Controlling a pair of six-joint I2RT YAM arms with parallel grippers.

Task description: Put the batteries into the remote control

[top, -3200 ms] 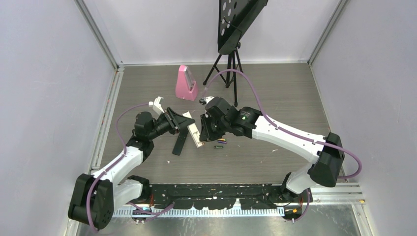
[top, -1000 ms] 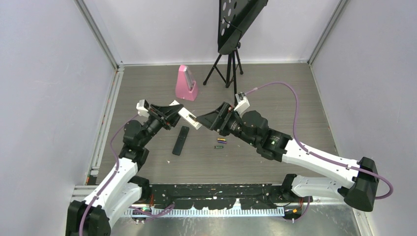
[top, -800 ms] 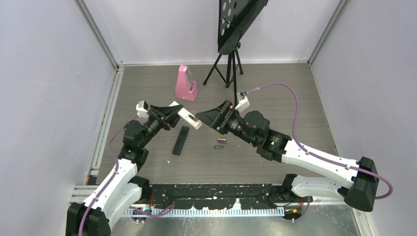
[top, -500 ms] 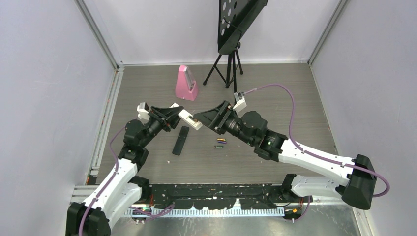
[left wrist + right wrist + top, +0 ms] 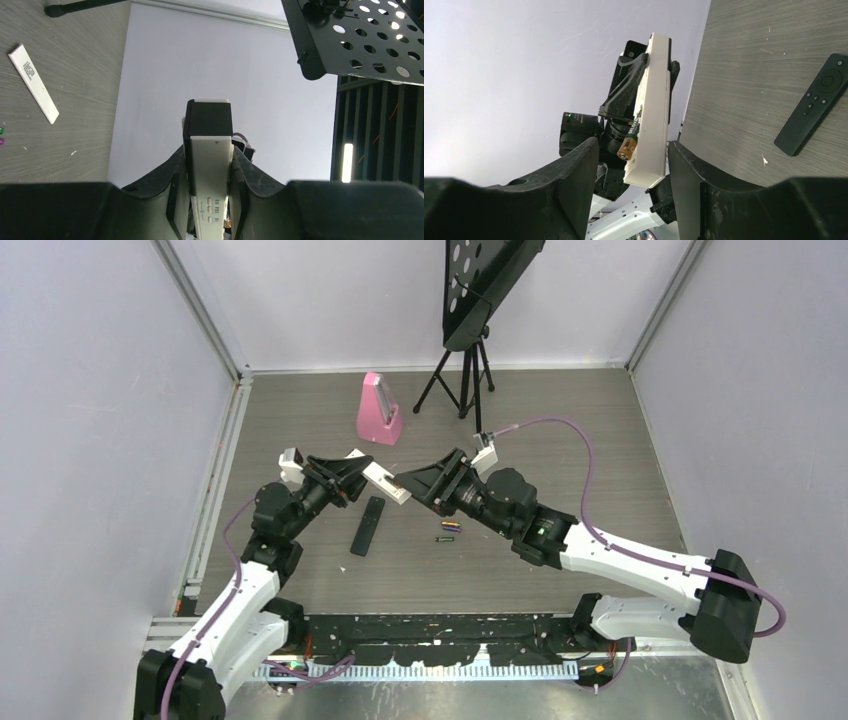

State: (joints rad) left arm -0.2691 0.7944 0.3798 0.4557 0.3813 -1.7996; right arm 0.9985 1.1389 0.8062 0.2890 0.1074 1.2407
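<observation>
My left gripper is shut on a white bar-shaped remote, holding it up off the table; in the left wrist view the fingers pinch its sides. A copper-topped battery sticks out of its open end. My right gripper is open, and its jaws stand on either side of that white remote, apart from it. The black remote control lies flat on the table below, and it also shows in the right wrist view. Three loose batteries lie to its right.
A pink metronome stands at the back. Behind it is a black music stand on a tripod, and its perforated plate fills the top right of the left wrist view. A white cover strip lies on the table.
My right gripper has crept left around the end of the white remote and its jaws have widened. The left gripper has kept its hold and risen.
</observation>
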